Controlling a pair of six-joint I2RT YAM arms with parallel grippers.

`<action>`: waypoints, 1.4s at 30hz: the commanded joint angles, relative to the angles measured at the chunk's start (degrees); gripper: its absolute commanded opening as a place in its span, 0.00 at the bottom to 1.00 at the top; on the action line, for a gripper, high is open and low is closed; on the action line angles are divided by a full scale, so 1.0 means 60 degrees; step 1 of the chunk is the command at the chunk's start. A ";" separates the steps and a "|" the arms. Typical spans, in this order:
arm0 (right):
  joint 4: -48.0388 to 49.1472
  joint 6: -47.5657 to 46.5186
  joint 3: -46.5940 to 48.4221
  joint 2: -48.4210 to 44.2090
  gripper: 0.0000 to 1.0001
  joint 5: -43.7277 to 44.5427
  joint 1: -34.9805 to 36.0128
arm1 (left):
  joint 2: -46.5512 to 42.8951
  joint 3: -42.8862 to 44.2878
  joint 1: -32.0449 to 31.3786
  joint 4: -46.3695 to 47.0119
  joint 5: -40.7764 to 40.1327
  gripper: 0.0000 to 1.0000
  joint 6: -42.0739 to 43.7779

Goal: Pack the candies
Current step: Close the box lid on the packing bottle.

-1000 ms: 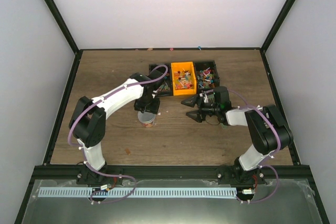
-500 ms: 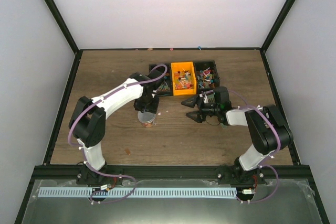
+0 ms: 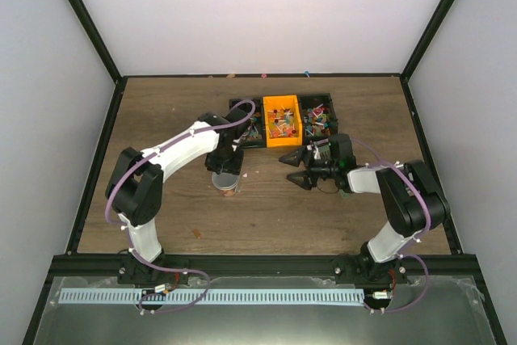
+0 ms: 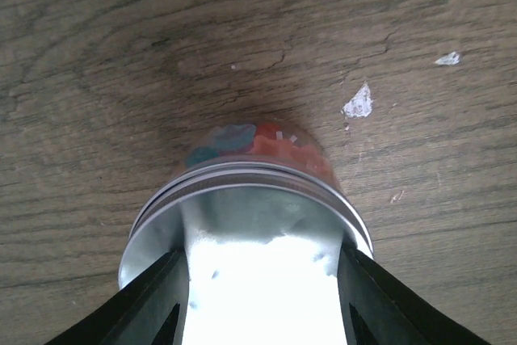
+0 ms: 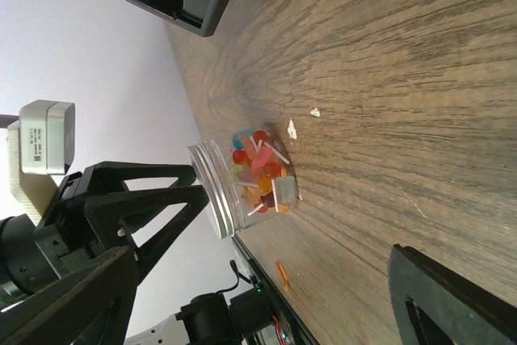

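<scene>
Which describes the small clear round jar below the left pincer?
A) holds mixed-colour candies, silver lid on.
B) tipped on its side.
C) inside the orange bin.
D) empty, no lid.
A: coloured wrapped candies sit inside the small clear round jar, upright on the wooden table, silver metal lid on.

Setting: robot test cell in a laboratory. Enclosure: plain white panel walls [image 3: 242,14] at 9, 12 and 3 o'clock, joined by black frame struts [image 3: 82,14]. Work surface: wood-grain tabletop [image 3: 161,111], scuffed, with small white flecks [image 4: 358,103]. Fixtures: left arm [image 3: 182,147] and right arm [image 3: 412,199], white and black, bolted to a black rail [image 3: 258,263] at 6 o'clock; purple cables [image 3: 111,199] looped along them; slotted white cable duct [image 3: 242,296] on grey sheet metal [image 3: 444,321] beyond the rail. Storage: orange parts bin [image 3: 282,120] between black bins [image 3: 319,119], toward 12 o'clock.
</scene>
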 commanded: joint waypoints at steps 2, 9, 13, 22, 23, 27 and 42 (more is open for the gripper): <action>-0.0145 -0.0151 0.0230 0.0164 0.86 -0.0140 -0.0069 | 0.0264 -0.0479 0.0029 0.0352 0.0220 0.53 0.0058; -0.0164 -0.0151 0.0254 0.0241 0.86 -0.0127 -0.0072 | 0.0264 -0.0238 0.0029 0.0289 0.0211 0.53 0.0100; -0.0143 -0.0136 0.0311 0.0282 0.86 -0.0096 -0.0075 | 0.0264 0.0217 0.0032 -0.0005 0.0126 0.53 0.0186; -0.0026 -0.0003 0.0366 0.0376 0.86 -0.0036 -0.0067 | 0.0308 0.0830 0.0043 -0.0335 0.0044 0.53 0.0355; 0.0005 0.0029 0.0365 0.0382 0.86 -0.0030 -0.0069 | 0.0329 0.0724 0.0043 -0.0275 0.0063 0.53 0.0375; 0.0038 0.0061 0.0418 0.0410 0.86 -0.0012 -0.0068 | 0.0324 0.0272 0.0072 -0.0029 0.0132 0.53 0.0420; 0.0140 0.0232 0.0658 0.0716 0.86 0.0055 -0.0062 | -0.0283 0.0365 0.0286 0.0627 0.0023 0.57 0.0744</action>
